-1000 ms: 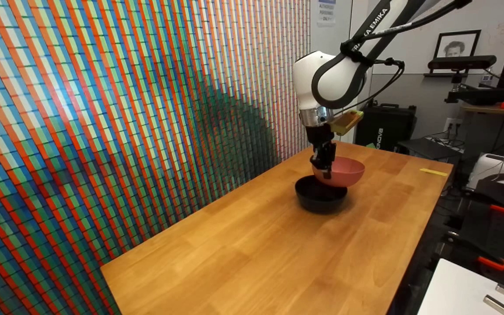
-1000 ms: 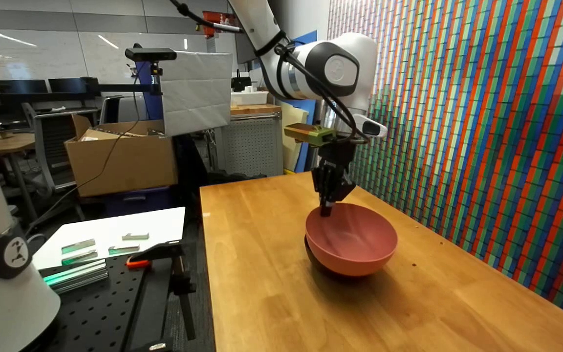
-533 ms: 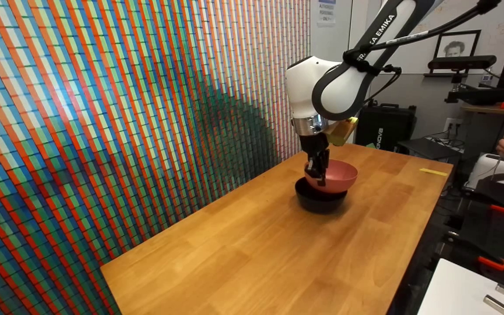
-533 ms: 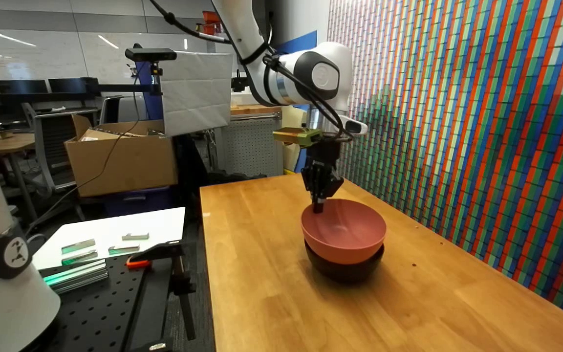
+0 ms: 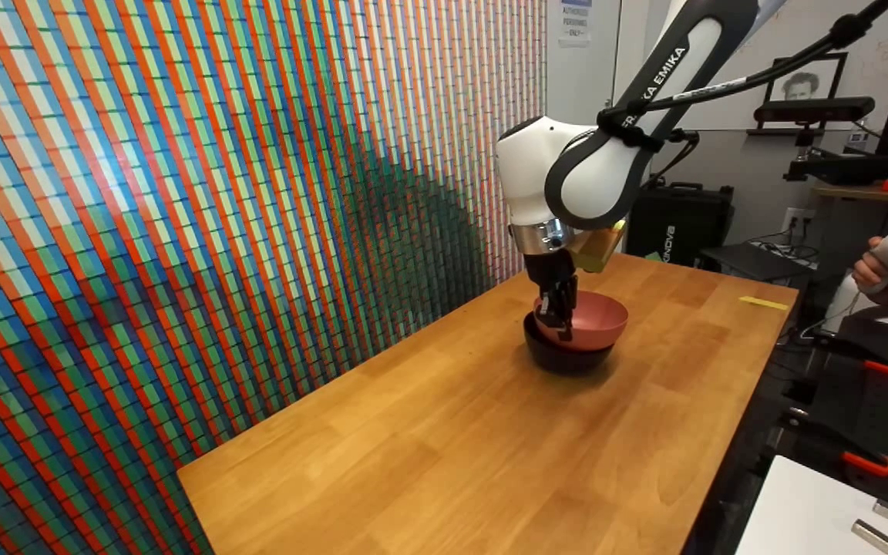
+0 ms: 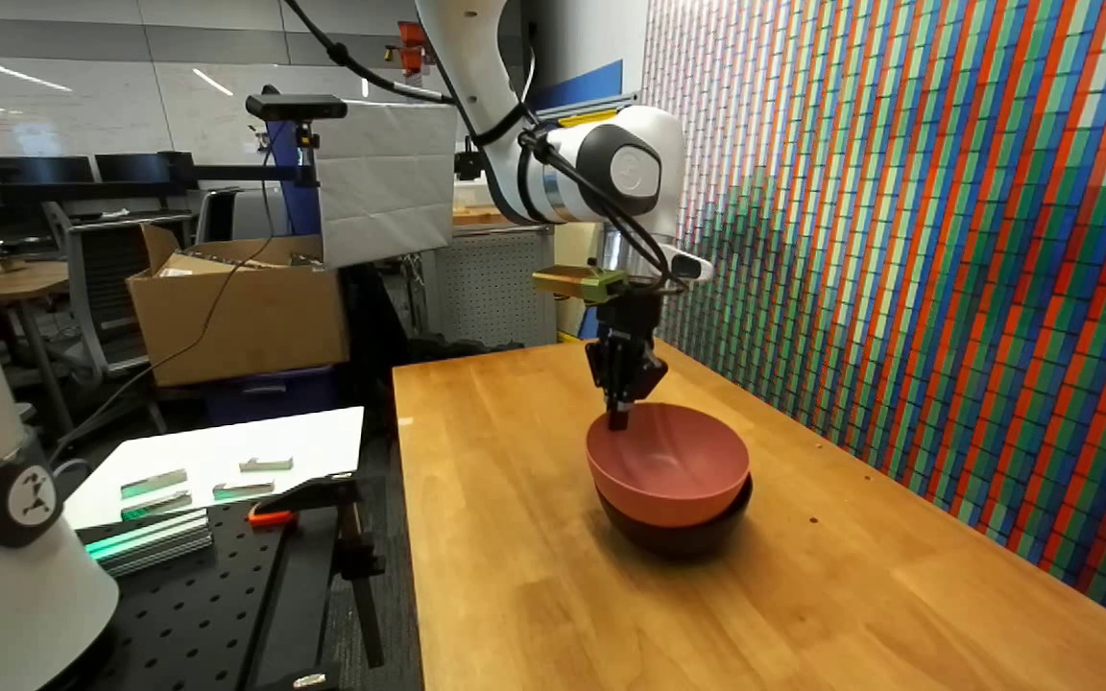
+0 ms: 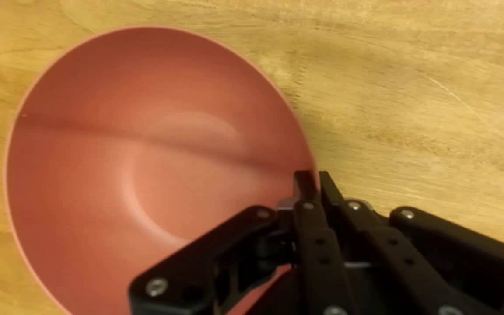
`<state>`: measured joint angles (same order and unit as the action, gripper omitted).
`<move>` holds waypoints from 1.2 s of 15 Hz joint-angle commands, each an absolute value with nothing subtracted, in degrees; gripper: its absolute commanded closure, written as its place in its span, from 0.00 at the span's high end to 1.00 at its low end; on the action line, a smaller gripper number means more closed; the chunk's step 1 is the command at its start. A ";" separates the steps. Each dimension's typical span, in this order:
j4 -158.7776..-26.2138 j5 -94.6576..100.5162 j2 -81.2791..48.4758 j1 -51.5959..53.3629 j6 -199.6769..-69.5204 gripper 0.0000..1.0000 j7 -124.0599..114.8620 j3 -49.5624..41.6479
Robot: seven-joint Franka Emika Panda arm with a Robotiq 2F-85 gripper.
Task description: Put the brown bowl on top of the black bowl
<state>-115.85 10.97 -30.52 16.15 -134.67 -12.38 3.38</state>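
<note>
The jaws pinch the rim of the smooth round reddish-brown bowl [image 6: 670,465], which is held off-centre over, and apparently partly inside, the round black bowl [image 6: 687,541] on the wooden table [image 6: 515,537]. Stacking is judged nearly complete; settling, release and withdrawal remain.

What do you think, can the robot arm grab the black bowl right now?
Probably not: its gripper is clamped on the rim of the brown bowl, which covers much of the black bowl, though part of that lower one's outer side looks free.
</note>
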 commanded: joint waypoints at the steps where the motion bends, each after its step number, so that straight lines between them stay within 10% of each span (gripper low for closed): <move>1: -112.38 12.32 -33.46 16.74 -134.88 0.05 -13.85 2.32; 10: -107.81 11.12 -38.40 17.16 -133.78 0.09 -12.84 2.81; 11: -107.63 11.03 -38.56 17.19 -133.60 0.27 -12.75 2.88; 18: -108.28 10.39 -37.46 16.48 -132.66 0.75 -11.74 3.13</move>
<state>-109.21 10.99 -38.01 16.98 -134.36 -12.42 3.04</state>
